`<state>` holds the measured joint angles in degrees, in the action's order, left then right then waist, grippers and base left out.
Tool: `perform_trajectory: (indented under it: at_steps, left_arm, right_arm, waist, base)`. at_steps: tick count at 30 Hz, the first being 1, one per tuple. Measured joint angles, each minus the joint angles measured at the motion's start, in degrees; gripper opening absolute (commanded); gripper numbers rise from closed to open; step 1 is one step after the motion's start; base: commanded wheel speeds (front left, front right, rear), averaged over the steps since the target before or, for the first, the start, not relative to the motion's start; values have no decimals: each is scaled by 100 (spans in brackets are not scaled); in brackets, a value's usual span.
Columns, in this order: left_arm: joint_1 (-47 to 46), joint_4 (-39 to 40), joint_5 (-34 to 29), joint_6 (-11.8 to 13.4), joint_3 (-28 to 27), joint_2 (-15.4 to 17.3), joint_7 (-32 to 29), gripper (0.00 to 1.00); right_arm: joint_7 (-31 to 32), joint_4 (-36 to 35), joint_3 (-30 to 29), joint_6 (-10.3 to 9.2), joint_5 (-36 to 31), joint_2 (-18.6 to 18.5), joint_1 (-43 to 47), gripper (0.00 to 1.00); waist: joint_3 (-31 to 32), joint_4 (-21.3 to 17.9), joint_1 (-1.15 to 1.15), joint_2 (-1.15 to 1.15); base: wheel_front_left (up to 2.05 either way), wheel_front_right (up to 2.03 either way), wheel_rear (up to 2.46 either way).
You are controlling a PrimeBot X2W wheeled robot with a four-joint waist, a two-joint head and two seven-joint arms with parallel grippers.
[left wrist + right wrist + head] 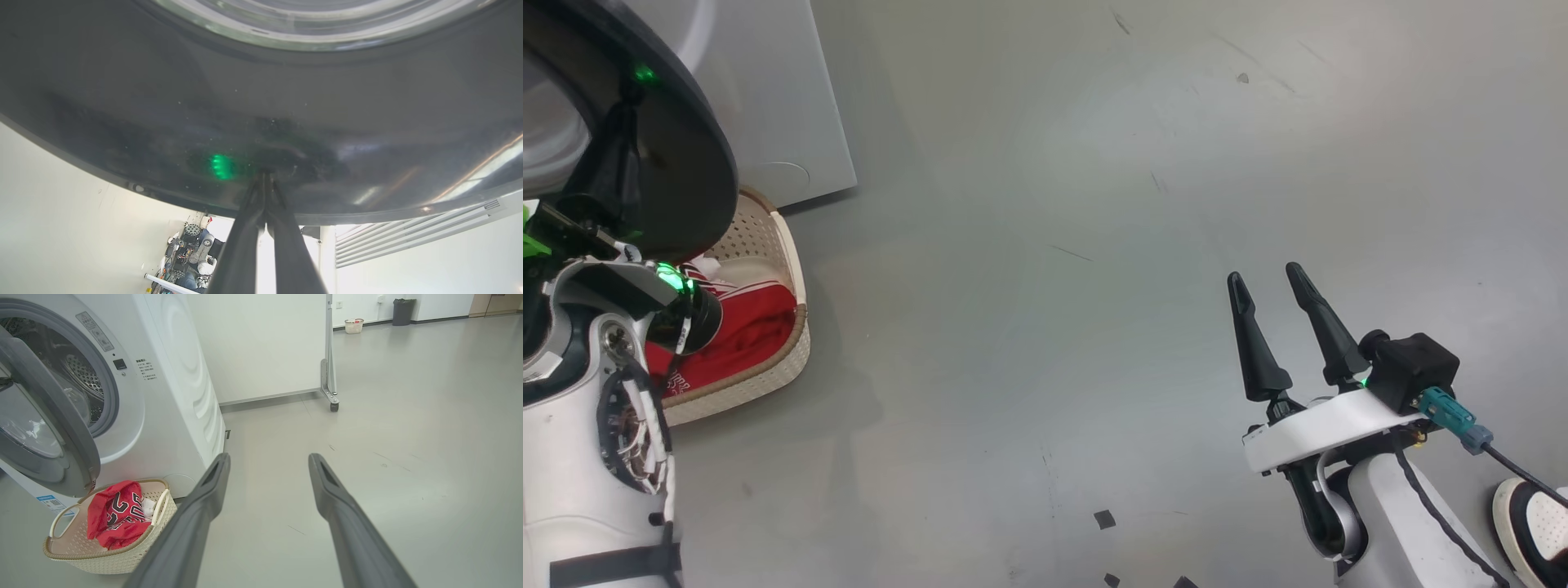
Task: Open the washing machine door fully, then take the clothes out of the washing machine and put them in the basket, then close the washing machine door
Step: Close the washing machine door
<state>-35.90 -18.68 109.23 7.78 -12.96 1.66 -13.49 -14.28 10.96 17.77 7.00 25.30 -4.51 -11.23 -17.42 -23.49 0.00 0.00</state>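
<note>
Step in hand: closing the door, as I judge it; the clothes already lie in the basket.
Left claw (pixel 264 175): pinched shut on nothing, its two fingers side by side. The tips touch the glossy black rim of the door (pixel 163 122), just below the glass bowl.
Right claw (pixel 1264 274): spread wide and empty, over bare floor (pixel 388 416), well apart from the washing machine (pixel 171 396).
Door position: part open, standing out from the machine's front and overhanging the basket (pixel 102 561).
Clothes (pixel 118 516): a red heap in the basket, which sits on the floor at the machine's foot.
Drum (pixel 81 373): the part in view is bare steel; the door hides the rest.
Key relation: the door lies straight ahead of the left claw, along the long axis of its fingers, with the machine's opening beyond. The left arm is the nearer by far.
Next move calls for: a steady push along the fingers until the door latches.
Risk: the shut tips may skid on the smooth curved rim. The door's lower edge also passes close above the heaped cloth.
Bystander: a shoe (pixel 1531 523) near the right arm.
</note>
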Motion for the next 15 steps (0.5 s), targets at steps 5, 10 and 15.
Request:
perform_trajectory:
  at_steps: [5, 10, 15]
  left_arm:
    - [27, 2, -127, 0, 235, -9, -66, 0]
    - [336, 23, -271, -112, 622, -12, -212, 0]
    - [806, 118, -800, -433, 1212, -12, -359, 0]
  right_arm:
    - [0, -51, -105, -1, -7, -3, 0, 100]
    - [0, -96, -219, -1, -21, -83, 1, 100]
    - [0, -130, -268, -1, -66, -174, 5, 100]
  waist:
    - [43, 160, 0, 0]
    - [134, 385, 0, 0]
    - [265, 673, 0, 0]
  base:
    - [0, 0, 0]
    - [0, 0, 0]
    - [0, 0, 0]
